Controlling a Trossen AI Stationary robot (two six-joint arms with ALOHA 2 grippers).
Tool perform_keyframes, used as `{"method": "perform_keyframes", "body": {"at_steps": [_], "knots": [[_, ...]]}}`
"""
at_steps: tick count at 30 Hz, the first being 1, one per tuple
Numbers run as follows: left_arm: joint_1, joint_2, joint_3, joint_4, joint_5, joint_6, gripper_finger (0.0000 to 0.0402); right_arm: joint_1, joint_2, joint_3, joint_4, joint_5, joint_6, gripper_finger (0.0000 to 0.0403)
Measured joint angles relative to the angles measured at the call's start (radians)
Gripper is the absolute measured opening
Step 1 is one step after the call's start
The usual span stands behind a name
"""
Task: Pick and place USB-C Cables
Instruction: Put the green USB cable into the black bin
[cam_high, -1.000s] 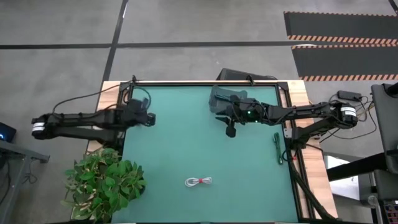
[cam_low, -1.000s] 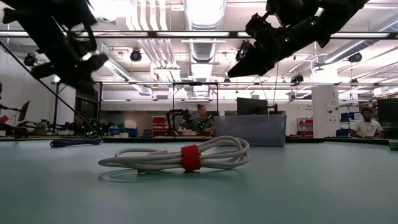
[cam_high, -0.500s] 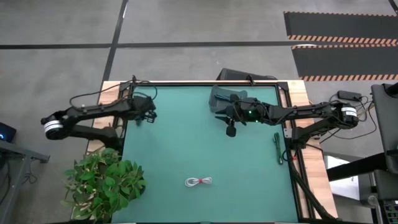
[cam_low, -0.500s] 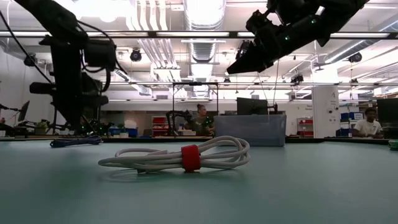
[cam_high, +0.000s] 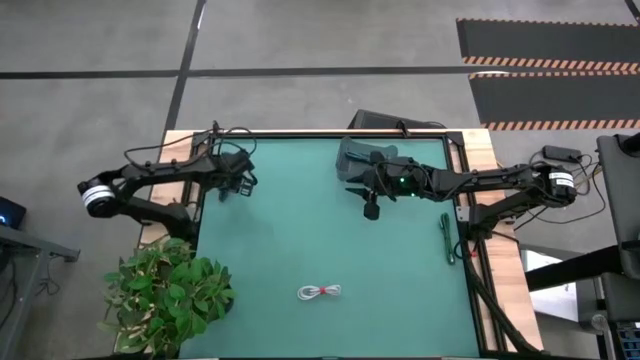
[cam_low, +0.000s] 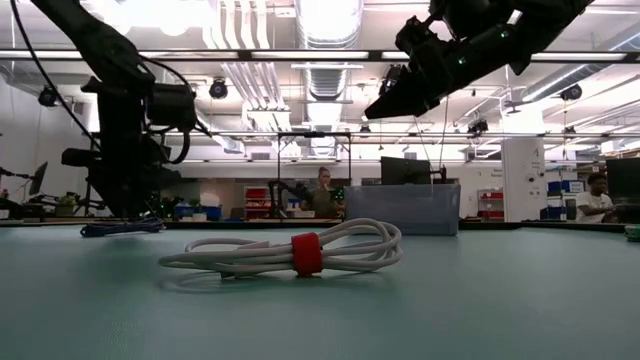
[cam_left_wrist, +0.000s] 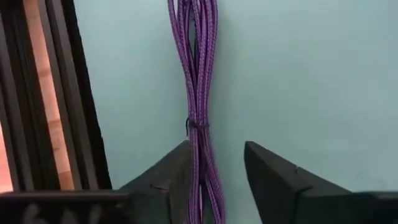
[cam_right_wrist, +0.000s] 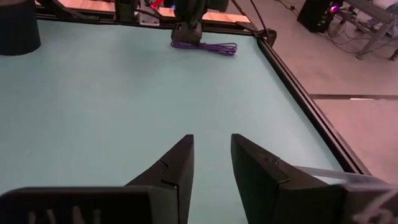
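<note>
Green table (cam_high: 300, 230) is filling the high view, w/ both dark arms reaching in from its left & right sides. Grey bin (cam_high: 358, 158) is sitting at the far edge, right of centre; in the low view it is showing as a translucent box (cam_low: 402, 208) behind the white cable.

Left gripper (cam_high: 234, 187) is hanging over the table's far-left corner, pointing down. In the left wrist view its fingers (cam_left_wrist: 171, 180) are standing apart, unclenched, straddling the dark blue/purple cable bundle (cam_left_wrist: 198, 93), which is lying flat on the mat beside the black edge rail (cam_left_wrist: 68, 93). One finger is sitting right at the bundle's side; can't tell if it's touching. Nothing gripped. Low view is showing the same bundle (cam_low: 120, 228) lying on the table just below that gripper (cam_low: 128, 205).

Right gripper (cam_high: 371, 207) is hovering above the table near the bin, well apart from every cable outside the bin. In the right wrist view its fingers (cam_right_wrist: 177, 168) are parted w/ nothing between them, only bare mat below.

Teal-green cable (cam_high: 447, 238) is lying along the right edge of the table, nearer than the right gripper. White cable w/ red band (cam_high: 320, 292) is lying coiled at the near-centre of the table, far from both grippers; close up in the low view (cam_low: 290, 250).
</note>
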Motion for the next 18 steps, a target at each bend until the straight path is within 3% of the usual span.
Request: {"method": "perform_keyframes", "body": {"at_steps": [4,18], "knots": [[0.002,0.029,-0.002,0.023,-0.071,-0.001,0.0154,0.000,0.000,0.000,0.000,0.000,-0.002,0.0093],[0.000,0.142,-0.002,0.059,-0.077,-0.010,0.0155,0.000,0.001,0.000,-0.001,0.001,-0.003,0.0100]]}}
